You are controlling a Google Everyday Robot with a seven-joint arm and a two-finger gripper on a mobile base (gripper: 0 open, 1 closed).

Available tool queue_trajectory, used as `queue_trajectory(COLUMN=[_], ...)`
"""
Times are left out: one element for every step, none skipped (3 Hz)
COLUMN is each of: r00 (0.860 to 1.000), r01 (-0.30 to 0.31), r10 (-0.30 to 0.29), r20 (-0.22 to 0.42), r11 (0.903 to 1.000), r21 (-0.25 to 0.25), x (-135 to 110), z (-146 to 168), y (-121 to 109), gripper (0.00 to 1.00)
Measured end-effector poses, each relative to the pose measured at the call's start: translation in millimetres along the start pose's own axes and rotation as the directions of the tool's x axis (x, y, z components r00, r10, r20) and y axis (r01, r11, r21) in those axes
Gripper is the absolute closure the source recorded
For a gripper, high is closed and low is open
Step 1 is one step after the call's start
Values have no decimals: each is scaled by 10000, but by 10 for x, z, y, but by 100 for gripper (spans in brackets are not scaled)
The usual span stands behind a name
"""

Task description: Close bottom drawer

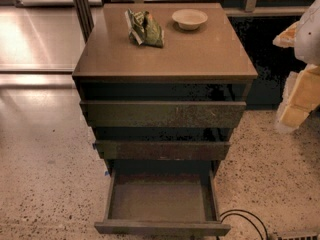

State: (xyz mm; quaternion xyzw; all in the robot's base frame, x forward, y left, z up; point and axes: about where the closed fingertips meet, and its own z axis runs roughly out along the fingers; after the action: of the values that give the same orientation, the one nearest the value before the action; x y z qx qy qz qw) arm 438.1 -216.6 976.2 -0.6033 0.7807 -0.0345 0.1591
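The bottom drawer point(162, 228) of the brown cabinet point(200, 59) is pulled far out toward me. Its dark front sits at the lower edge of the view, and its grey-brown floor point(160, 199) shows nothing inside. The middle drawer front point(162, 150) and the wider, scuffed top drawer front point(162, 114) each stick out a little. My gripper point(300, 84), white and pale yellow, hangs at the right edge of the view beside the cabinet. It is higher than the cabinet top and well apart from the bottom drawer.
A crumpled green snack bag point(145, 29) and a small white bowl point(189, 18) sit on the cabinet top. A black cable point(245, 216) loops on the speckled floor right of the open drawer. A dark post point(80, 6) stands behind the cabinet's left corner.
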Motion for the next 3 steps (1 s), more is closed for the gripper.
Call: queue_trajectory(r00=[9999,10000,9994], r01=[92,40,-343], r10=[-92,-40,338], r20=[-44,-10,-111], r11=[9999,10000,9981], r21=[82,-80,-511], x=[1,46,194], z=[46,245,571], y=[33,186,439], gripper=[0,0,0])
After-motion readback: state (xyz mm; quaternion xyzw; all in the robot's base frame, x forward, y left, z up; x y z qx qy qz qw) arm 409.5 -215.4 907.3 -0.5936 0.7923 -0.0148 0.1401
